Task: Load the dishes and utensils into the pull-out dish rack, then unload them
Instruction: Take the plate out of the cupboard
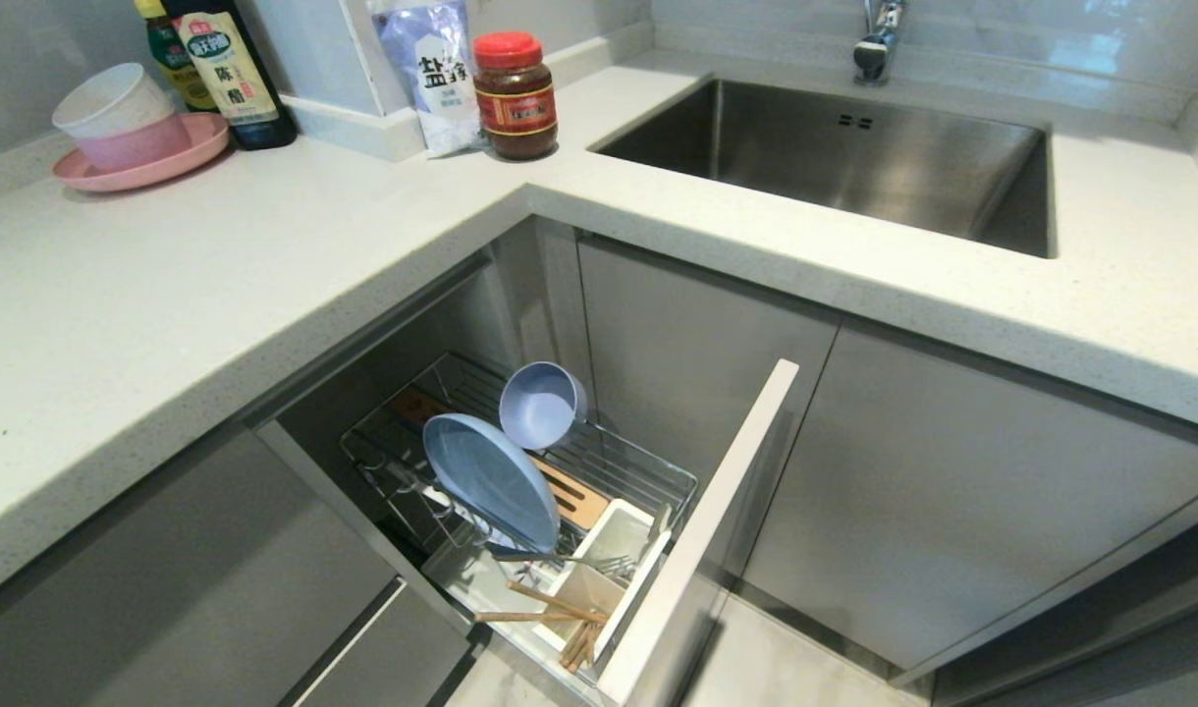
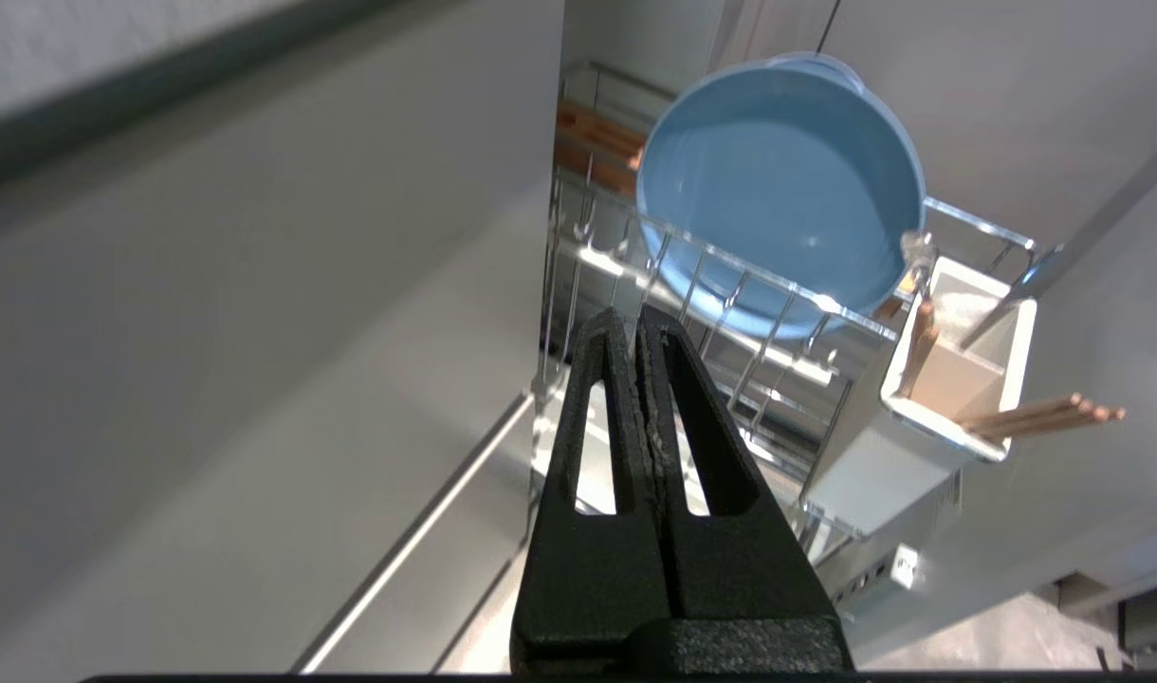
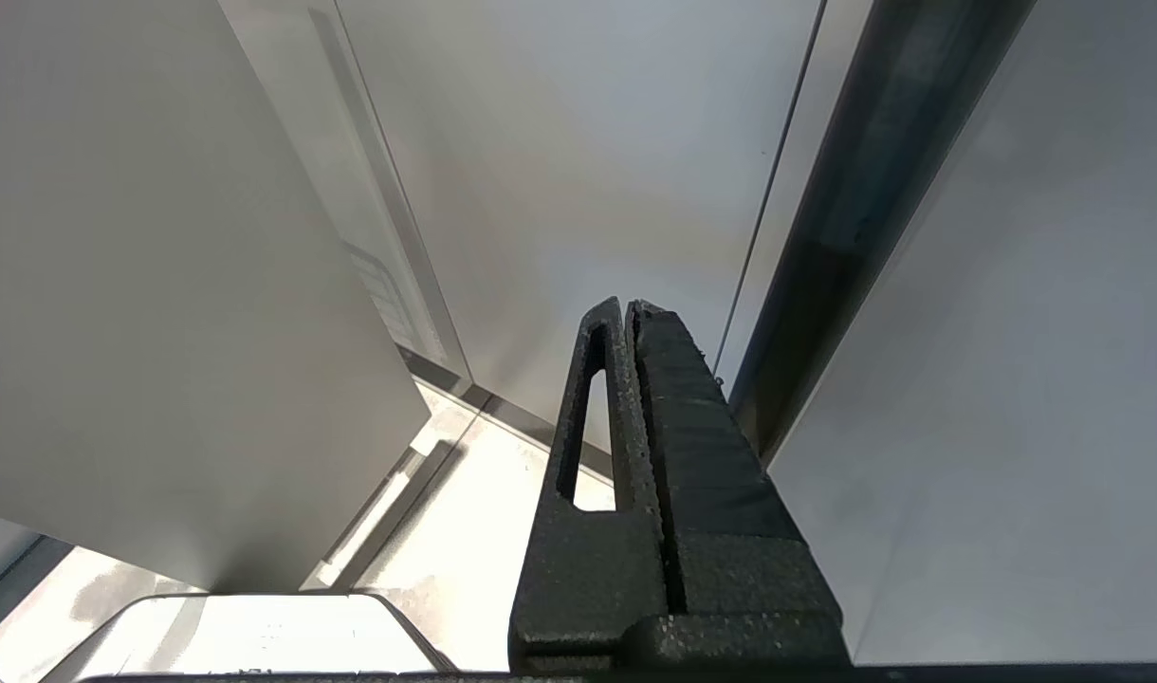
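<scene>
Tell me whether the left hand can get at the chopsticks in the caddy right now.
Probably yes. The chopsticks stick out over the rim of the white caddy, nothing covering them, and the rack is pulled out. The left hand is shut, empty and apart from them, so it must open first.

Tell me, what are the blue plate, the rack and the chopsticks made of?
The plate looks like matte plastic: even pale blue, soft sheen only. The rack seems chromed steel wire: thin, mirror-bright bars. The chopsticks look like light unvarnished wood, tan and dull.
</scene>
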